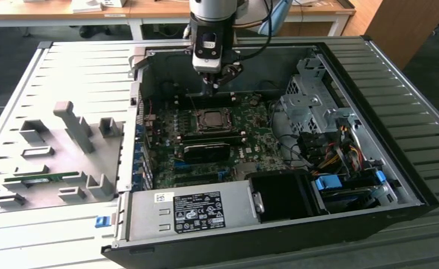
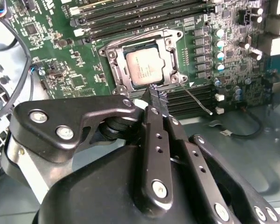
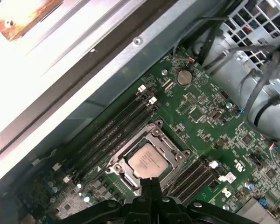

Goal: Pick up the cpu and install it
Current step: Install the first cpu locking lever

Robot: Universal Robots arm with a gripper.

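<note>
The computer case [image 1: 398, 106] lies open on its side on the slatted grey surface [image 1: 77, 61], and the arm reaches down into it from above. Its claw [image 1: 216, 83] hangs over the motherboard [image 1: 260, 131], a little above the socket [image 1: 214, 121] and toward the case's far wall. Both wrist views show the two fingers [image 2: 155, 105] pressed together with nothing between them, so the claw is closed and empty.

The cpu [image 2: 144, 68] sits flat in the socket, its silvery-grey top facing up; in the first wrist view the chip [image 3: 146, 161] lies square inside the dark metal frame. The thin metal lever [image 2: 196, 98] sticks out from the socket's corner, away from the frame, and seems not to be latched down. In the second wrist view the fingertips hover just at the socket's edge, by the corner where the lever starts; I cannot tell whether they touch it.

Long black memory slots [image 3: 113, 127] run on both sides of the socket. In the exterior view, the power supply [image 1: 193, 212] fills the near corner of the case, with a black fan shroud [image 1: 283, 193] beside it. On the exterior view's left stands a grey parts fixture [image 1: 69, 140] holding a green memory stick [image 1: 40, 179], right beside the case.
</note>
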